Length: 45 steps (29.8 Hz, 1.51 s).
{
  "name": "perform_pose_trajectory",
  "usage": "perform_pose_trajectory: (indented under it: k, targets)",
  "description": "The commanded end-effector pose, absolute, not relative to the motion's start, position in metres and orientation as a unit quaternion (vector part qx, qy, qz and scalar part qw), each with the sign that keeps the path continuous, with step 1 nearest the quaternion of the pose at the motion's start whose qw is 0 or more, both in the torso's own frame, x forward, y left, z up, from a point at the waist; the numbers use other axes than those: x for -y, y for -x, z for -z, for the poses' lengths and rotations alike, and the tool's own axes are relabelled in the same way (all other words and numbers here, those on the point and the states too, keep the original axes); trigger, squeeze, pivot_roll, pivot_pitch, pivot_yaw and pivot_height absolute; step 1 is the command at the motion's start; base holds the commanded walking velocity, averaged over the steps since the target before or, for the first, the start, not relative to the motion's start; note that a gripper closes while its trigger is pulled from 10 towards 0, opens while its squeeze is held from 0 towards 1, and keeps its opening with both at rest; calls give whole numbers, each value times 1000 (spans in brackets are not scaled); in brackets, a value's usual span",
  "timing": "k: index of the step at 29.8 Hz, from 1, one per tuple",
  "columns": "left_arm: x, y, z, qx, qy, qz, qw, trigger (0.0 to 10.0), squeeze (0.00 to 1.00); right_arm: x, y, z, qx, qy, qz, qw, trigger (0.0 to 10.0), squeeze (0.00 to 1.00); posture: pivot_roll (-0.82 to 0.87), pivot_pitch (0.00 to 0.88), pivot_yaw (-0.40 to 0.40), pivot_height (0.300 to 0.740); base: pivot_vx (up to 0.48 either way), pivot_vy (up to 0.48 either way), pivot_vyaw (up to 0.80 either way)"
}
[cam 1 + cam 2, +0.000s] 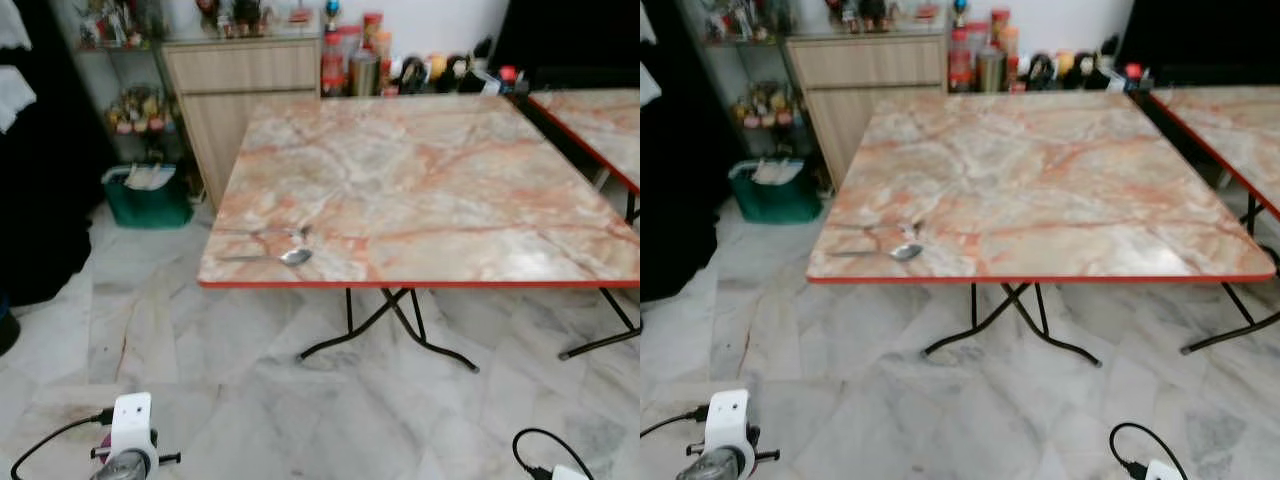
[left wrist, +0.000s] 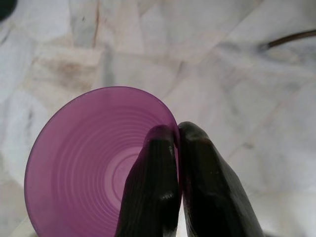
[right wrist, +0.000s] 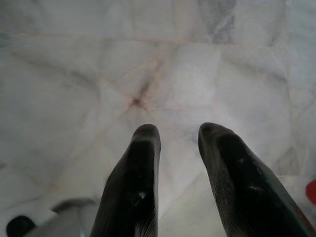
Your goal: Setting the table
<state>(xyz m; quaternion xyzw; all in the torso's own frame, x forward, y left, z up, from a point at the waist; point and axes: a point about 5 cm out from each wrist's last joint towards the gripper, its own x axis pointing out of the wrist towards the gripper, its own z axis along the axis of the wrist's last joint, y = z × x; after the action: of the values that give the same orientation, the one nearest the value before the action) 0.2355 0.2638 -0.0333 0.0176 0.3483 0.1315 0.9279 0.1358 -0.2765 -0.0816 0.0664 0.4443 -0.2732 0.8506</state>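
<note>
Pinching one purple cup [image 2: 89, 163] by its rim, my left tool [image 2: 177, 136] is clenched; right tool [image 3: 178, 136] released; one spoon [image 1: 293, 257], perhaps a fork beside it, on the table [image 1: 450, 180].

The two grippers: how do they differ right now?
The left gripper is shut on the rim of a purple cup, one finger inside and one outside; the right gripper holds nothing. The left's fingers press close together; the right's fingers stand apart. Both have black fingers and point down at the pale marble floor.

Purple cup [image 2: 94, 163] partly behind end effector fingers [image 2: 153, 187], cropped below.
</note>
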Motion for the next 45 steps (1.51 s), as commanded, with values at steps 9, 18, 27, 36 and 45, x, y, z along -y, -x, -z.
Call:
perform_pose_trajectory:
  k: [9, 18, 27, 36, 45]
  targets:
    - [-258, -236, 35, -351, -23, -120, 928, 10000, 0, 281, -136, 80, -440, -68, 281, 850, 10000, 0, 31, 49, 43, 740, 282, -286, 181]
    - [-255, -237, 35, -348, -21, -115, 930, 10000, 0, 282, -136, 79, -437, -73, 287, 849, 10000, 0, 29, 59, 38, 740, 278, -286, 0]
    - [-257, -233, 37, -344, -7, -120, 931, 10000, 0, 282, -138, 78, -434, -73, 285, 851, 10000, 0, 27, 65, 34, 740, 0, 0, 0]
    - [-255, -234, 37, -338, -3, -118, 934, 10000, 0, 282, -138, 79, -435, -82, 289, 849, 10000, 0, 23, 68, 35, 740, 0, -326, -501]
    - [-255, -235, 36, -339, -6, -119, 933, 10000, 0, 282, -138, 79, -434, -80, 287, 850, 10000, 0, 24, 65, 37, 740, 0, -459, -222]
